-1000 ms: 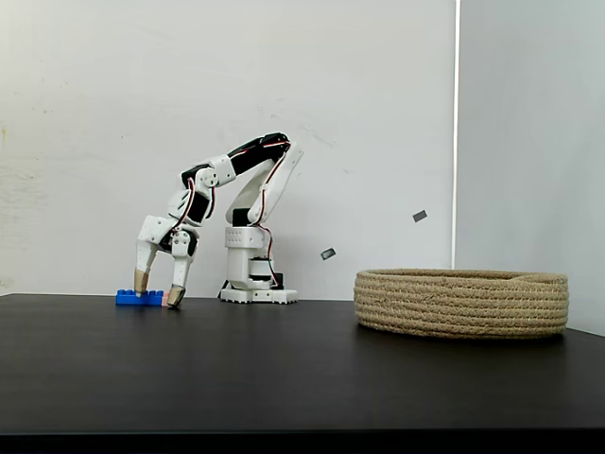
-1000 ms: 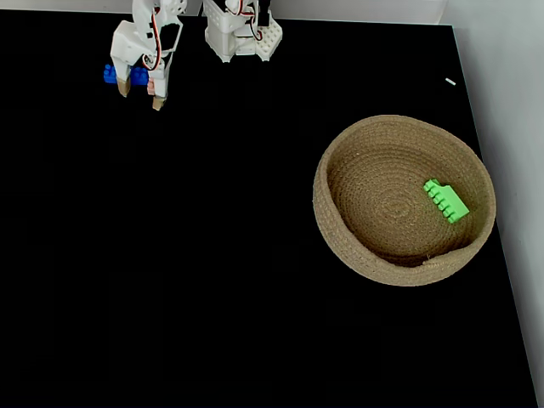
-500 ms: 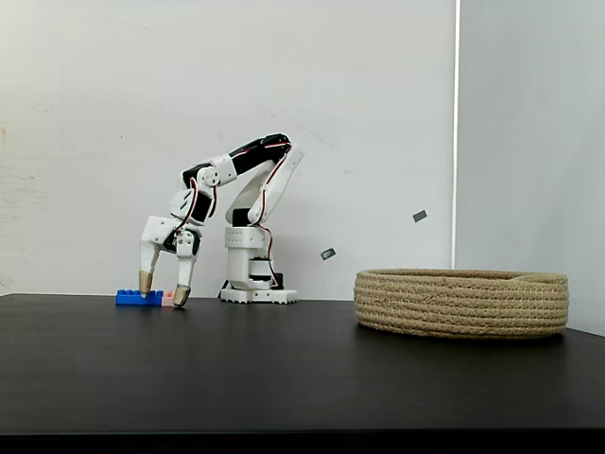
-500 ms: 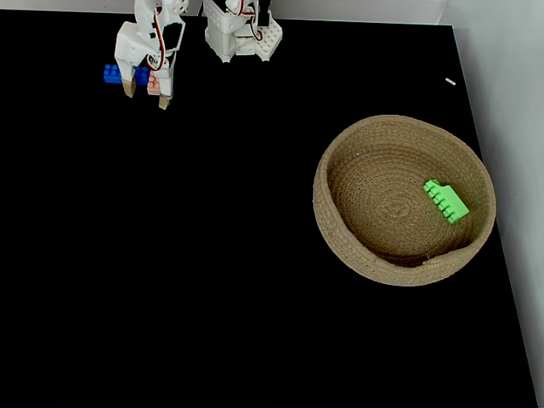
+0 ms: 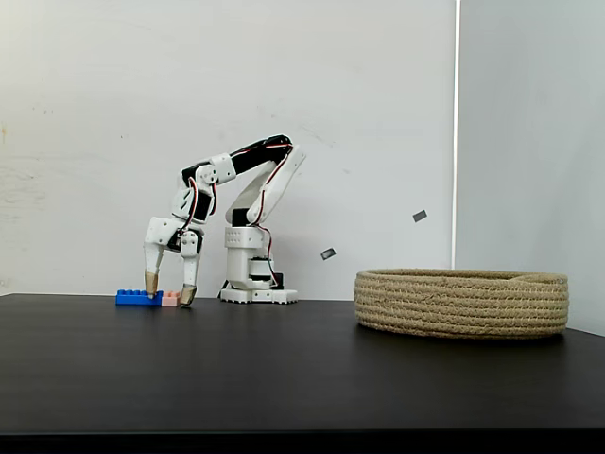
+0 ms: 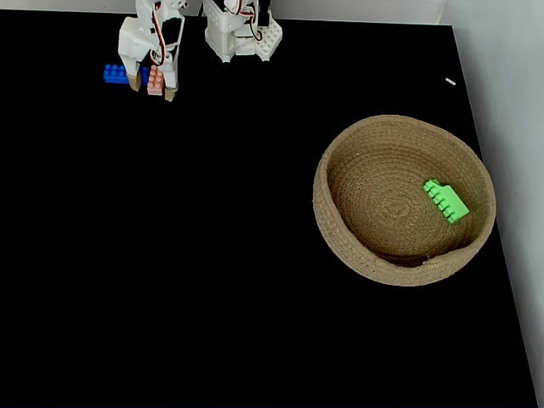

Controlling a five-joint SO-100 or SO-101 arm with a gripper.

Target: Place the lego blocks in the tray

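In the side-on fixed view, the white arm stands at the back left of the black desk [image 5: 284, 378] and bends down so its hand [image 5: 169, 289] points at the surface in the left middle of the frame. The two tan-tipped fingers are spread apart and straddle the pink brick [image 5: 170, 299], a tiny pale block lying on the desk; whether a fingertip touches it cannot be told. The blue brick [image 5: 137, 298], long, flat and studded, lies just left of the pink one, apparently touching it. At the right of the frame sits the tray [image 5: 461, 303], a shallow basket of coiled tan rope, well apart from the arm. Its wall hides what lies inside.

The fixed view from above shows the hand [image 6: 151, 90] at the upper left, fingers parted with the pink brick [image 6: 155, 80] between them and nothing gripped. The blue brick [image 6: 116, 74] lies to its left. This view looks into the tray [image 6: 340, 170] at centre right, where the green brick [image 6: 447, 201], small, bright and studded, rests right of the middle.

No writing or labels can be read in either view.
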